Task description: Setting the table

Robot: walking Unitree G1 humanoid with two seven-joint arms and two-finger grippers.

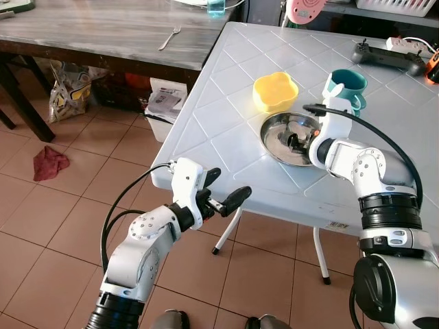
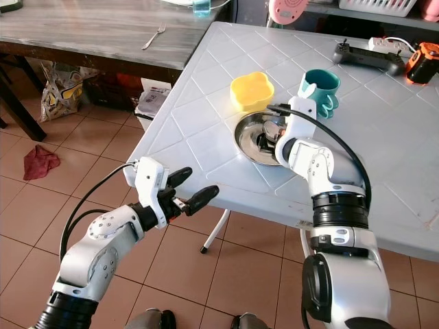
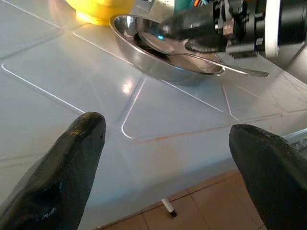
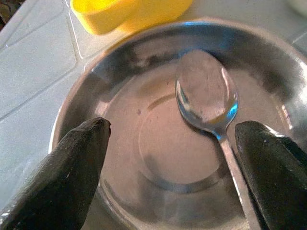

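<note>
Resting in the steel bowl [image 1: 281, 134] on the white counter [image 1: 226, 89], a spoon [image 4: 208, 96] lies with its head near the bowl's middle and its handle running out over the rim. We see the right claw [image 4: 172, 158] poised over that bowl, its two black fingers spread wide on either side of the spoon and gripping nothing. Just beside the bowl sits a yellow bowl [image 1: 275, 91], and a teal mug [image 1: 346, 88] stands near both. We find the left claw [image 1: 223, 192] held just above the counter's near edge, fingers parted and empty. On the neighbouring wooden table [image 1: 103, 31] lies a fork [image 1: 169, 38].
</note>
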